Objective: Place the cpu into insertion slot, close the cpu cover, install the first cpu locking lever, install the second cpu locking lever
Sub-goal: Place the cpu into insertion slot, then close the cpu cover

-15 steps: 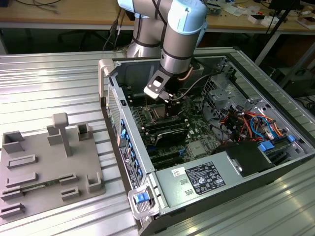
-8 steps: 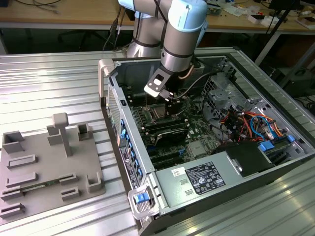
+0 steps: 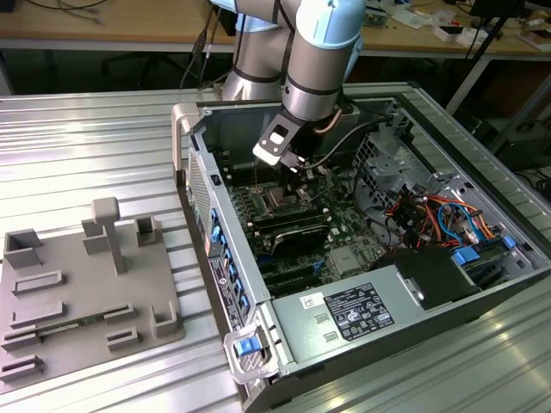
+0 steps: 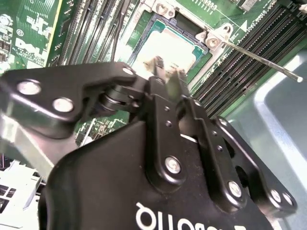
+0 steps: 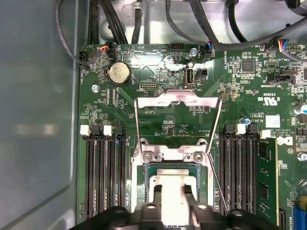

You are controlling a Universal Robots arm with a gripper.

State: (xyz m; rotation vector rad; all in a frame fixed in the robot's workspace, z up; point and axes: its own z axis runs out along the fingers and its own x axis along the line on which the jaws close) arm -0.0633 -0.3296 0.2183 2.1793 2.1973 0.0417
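step: likely placing cpu (image 5: 173, 184) | gripper (image 4: 168, 72) low over it at insertion slot (image 5: 204, 191) | jaws: grip cannot tell | cpu cover (image 5: 177, 100) open | next likely needs flat seating, straight lift-off

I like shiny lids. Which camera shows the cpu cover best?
First wrist view: the cpu cover is open, whole frame clear. Exterior view: tiny, under the arm. Second wrist view: faces the cpu instead.

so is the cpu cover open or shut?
Open. In the first wrist view the cover is swung back from its hinge, board visible through its cut-out, not over the cpu.
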